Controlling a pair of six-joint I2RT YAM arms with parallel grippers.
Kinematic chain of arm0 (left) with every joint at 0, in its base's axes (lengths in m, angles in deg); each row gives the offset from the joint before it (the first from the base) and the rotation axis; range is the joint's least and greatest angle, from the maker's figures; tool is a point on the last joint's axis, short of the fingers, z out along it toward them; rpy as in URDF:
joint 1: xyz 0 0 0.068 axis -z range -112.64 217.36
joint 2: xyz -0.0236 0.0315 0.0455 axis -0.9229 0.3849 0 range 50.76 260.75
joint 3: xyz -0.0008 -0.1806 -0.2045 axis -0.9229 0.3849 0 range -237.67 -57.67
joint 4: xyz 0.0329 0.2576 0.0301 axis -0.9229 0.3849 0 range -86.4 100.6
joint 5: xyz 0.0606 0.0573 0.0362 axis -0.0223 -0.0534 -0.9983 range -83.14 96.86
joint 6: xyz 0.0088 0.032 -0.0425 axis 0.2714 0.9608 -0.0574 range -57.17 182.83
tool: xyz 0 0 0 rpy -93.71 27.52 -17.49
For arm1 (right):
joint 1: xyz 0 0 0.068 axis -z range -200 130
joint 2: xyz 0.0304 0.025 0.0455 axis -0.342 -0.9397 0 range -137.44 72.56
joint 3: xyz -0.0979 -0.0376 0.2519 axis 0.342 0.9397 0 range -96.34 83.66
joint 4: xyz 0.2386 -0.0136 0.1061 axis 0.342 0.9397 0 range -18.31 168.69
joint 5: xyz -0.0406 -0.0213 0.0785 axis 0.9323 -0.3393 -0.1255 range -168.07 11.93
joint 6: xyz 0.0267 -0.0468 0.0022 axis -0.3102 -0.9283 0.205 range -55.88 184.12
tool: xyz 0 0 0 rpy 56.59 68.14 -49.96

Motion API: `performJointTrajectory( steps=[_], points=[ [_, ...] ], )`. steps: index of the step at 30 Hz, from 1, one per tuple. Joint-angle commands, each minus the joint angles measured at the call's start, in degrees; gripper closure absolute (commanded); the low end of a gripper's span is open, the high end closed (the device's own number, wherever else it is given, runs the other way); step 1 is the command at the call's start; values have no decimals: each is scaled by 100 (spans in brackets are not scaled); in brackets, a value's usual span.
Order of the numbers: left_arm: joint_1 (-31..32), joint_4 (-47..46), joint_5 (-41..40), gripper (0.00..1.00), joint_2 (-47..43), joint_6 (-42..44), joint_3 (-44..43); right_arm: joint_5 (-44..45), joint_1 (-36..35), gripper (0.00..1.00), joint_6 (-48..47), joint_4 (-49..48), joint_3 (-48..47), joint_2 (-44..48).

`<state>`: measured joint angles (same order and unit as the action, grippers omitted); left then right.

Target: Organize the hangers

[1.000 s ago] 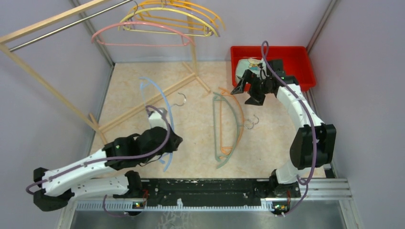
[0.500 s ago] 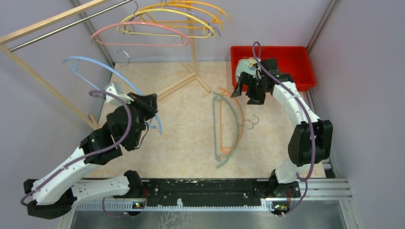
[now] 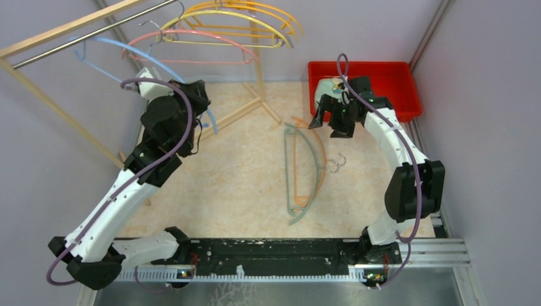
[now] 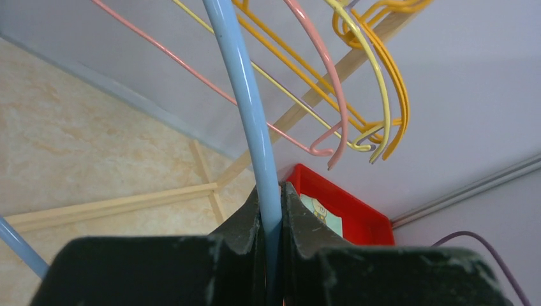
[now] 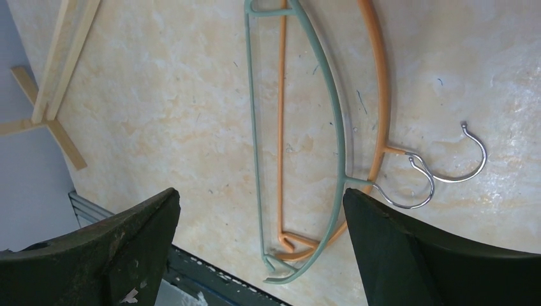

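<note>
Blue hanger [image 4: 242,95] pinched in left gripper [image 4: 273,199]; right gripper [image 5: 260,199] wide over table [image 3: 242,185]

There's a pale wooden rack frame [image 3: 259,76] standing at the back left of a beige marble-look tabletop [image 3: 249,178], with a thin metal rail [image 3: 96,33] running just under its top beam. The back right corner has a red plastic bin [image 3: 399,83] with some pale printed thing [image 3: 322,89] inside, can't tell what. Plain lavender walls [image 3: 485,127] all round.
</note>
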<state>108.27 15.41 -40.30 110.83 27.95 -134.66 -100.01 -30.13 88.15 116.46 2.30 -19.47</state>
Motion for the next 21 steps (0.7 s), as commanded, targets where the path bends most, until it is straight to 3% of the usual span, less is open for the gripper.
performJointTrajectory(
  steps=[1,13,21],
  points=[
    [-503,-605,1213,100,253,70,-266,-55,-50,1,-61,-129,-367,38],
    [-1717,-1462,2626,100,658,-545,-81,-93,-46,1,-74,-100,-512,-156],
    [-2105,-1558,2981,100,1071,-749,-217,-7,-50,1,-36,-54,-664,-219]
  ],
)
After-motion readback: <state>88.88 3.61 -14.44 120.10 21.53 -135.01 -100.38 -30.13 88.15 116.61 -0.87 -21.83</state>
